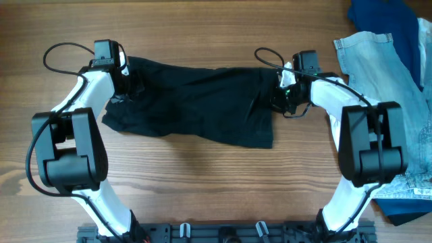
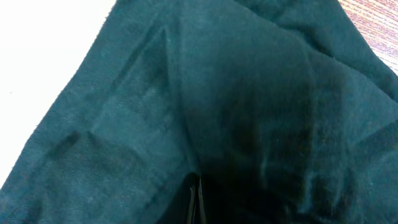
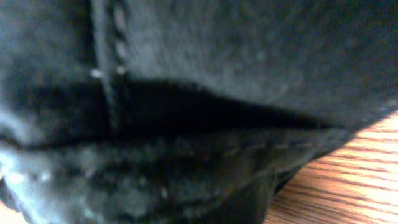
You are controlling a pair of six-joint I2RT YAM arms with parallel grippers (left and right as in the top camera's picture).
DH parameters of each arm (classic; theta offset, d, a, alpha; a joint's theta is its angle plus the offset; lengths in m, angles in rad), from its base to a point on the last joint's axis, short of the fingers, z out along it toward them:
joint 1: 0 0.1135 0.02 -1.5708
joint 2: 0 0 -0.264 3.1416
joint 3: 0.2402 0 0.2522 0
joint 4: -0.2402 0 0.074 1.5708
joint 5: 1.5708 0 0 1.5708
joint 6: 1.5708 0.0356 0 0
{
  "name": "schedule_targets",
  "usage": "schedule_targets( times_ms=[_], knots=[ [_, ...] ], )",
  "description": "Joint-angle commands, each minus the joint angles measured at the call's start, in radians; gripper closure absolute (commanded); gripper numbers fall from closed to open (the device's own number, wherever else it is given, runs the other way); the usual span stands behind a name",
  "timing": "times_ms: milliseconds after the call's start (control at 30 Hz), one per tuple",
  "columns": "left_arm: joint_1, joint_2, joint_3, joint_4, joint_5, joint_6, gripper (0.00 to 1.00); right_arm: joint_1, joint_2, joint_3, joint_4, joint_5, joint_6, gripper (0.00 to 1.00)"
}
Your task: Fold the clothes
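Left gripper (image 1: 128, 88) and right gripper (image 1: 280, 91) were each clamped shut on opposite ends of the black soft-fabric shorts (image 1: 196, 104), whose long axis ran straight between them across the wooden table (image 1: 202, 182).

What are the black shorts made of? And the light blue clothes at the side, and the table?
Black shorts: soft, thin woven cloth, matte; it drapes in wrinkles, with stitched seams close up. Light blue clothes: probably denim, faded, with a thick stitched hem. Table: wood or wood-look top, smooth, with grain lines.
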Motion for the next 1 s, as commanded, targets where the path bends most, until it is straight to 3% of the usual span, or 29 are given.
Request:
schedule_targets(
  times_ms=[0, 167, 400, 567, 767, 967],
  knots=[
    [0.003, 0.013, -0.003, -0.002, 0.015, 0.016, 0.96, 0.004, 0.066, -0.048, -0.015, 0.047, 0.019, 0.96],
    [0.003, 0.013, -0.003, -0.018, 0.016, 0.012, 0.96, -0.063, 0.018, -0.041, -0.042, 0.047, 0.006, 0.96],
    [-0.031, 0.013, -0.003, -0.056, 0.028, -0.022, 0.96, -0.142, -0.186, 0.04, -0.21, 0.206, -0.037, 0.96],
    [-0.09, 0.013, -0.003, -0.058, 0.062, -0.052, 0.96, -0.164, -0.332, 0.101, -0.279, 0.214, -0.064, 0.96],
    [-0.199, 0.013, -0.002, -0.057, 0.06, -0.075, 0.96, -0.132, -0.383, 0.267, -0.441, 0.199, -0.117, 0.96],
    [-0.26, 0.013, -0.002, -0.023, 0.053, -0.133, 0.96, 0.012, -0.378, 0.303, -0.412, 0.197, -0.055, 0.96]
  ],
)
